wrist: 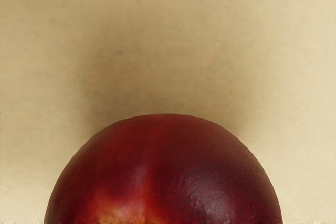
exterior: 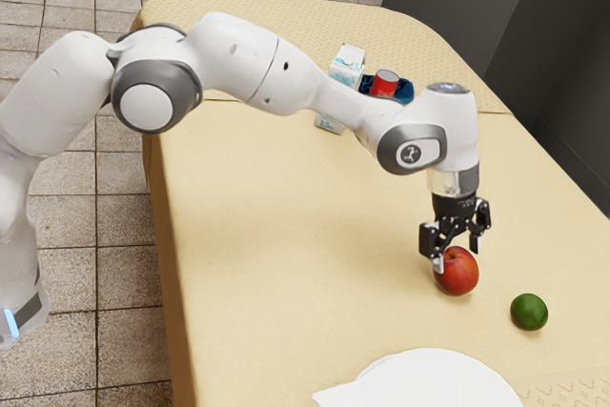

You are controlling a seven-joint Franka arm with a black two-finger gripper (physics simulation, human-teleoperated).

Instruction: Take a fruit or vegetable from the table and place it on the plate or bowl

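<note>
The round red-and-orange nectarine [exterior: 458,272] lies on the beige table [exterior: 286,235], a little beyond the flat white plate [exterior: 429,383]. The black two-finger gripper [exterior: 456,245] hangs straight down just over the fruit's top. Its fingers are spread apart and do not clamp the fruit. A small round green lime [exterior: 529,312] lies near, toward the exterior view's right.
</note>
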